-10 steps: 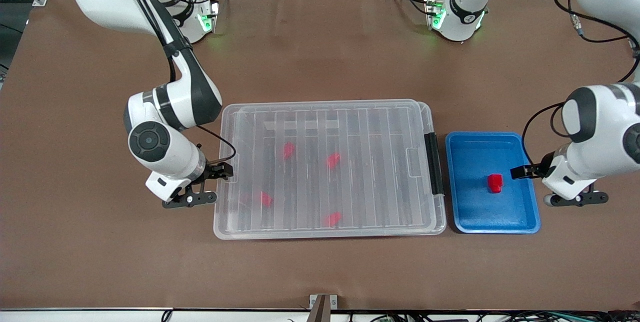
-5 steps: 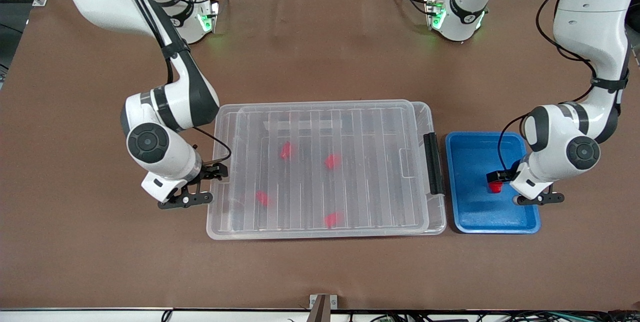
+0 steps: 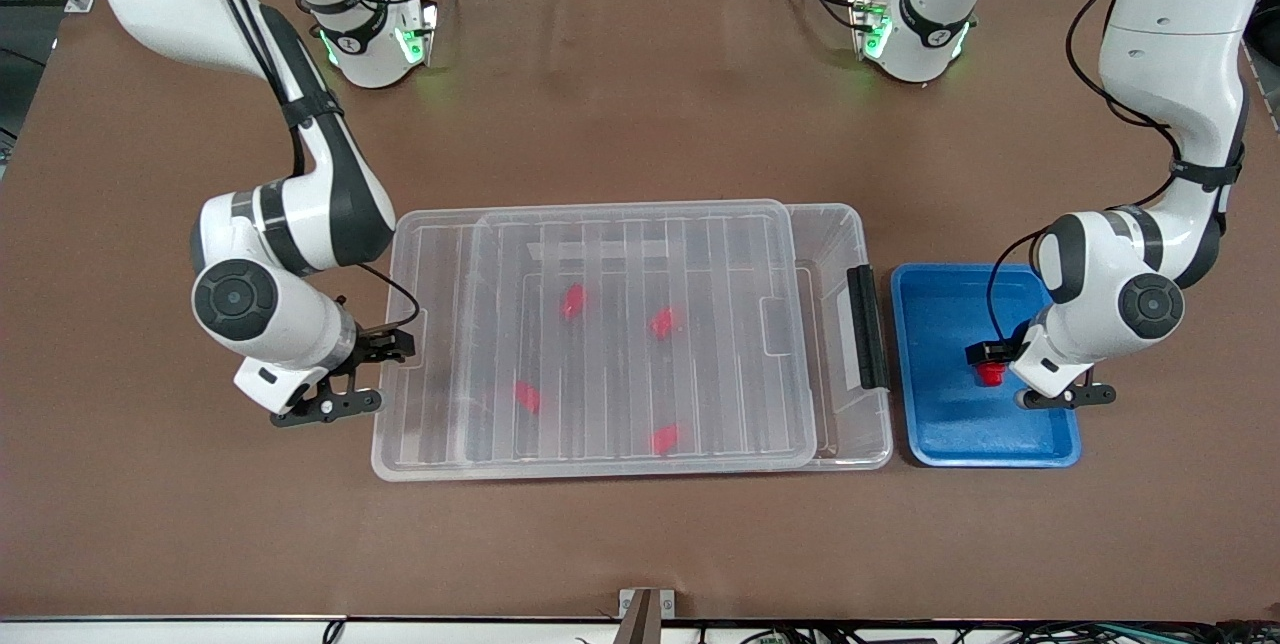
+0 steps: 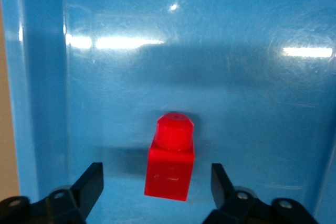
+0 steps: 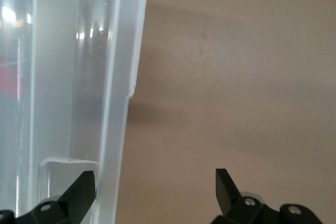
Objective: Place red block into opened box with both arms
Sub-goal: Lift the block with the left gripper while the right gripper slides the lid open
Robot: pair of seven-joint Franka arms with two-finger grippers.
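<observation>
Left gripper (image 4: 157, 184), jaws apart astride the small red plastic block (image 4: 170, 158) in the blue tray (image 3: 940, 429); right gripper (image 3: 385, 352) wide at the ribbed lid's (image 3: 600, 344) tab, clear box (image 3: 845, 424) holding four more blocks.

Right gripper (image 5: 155, 182) open, two black fingers (image 5: 81, 190) wide apart. Clear plastic lid (image 5: 73, 77) edge runs between fingers, close to one finger, well apart from other. Small raised tab on lid near that finger. Faint red blur (image 5: 8, 80) seen through plastic. Brown table (image 5: 236, 77) beside lid edge.
</observation>
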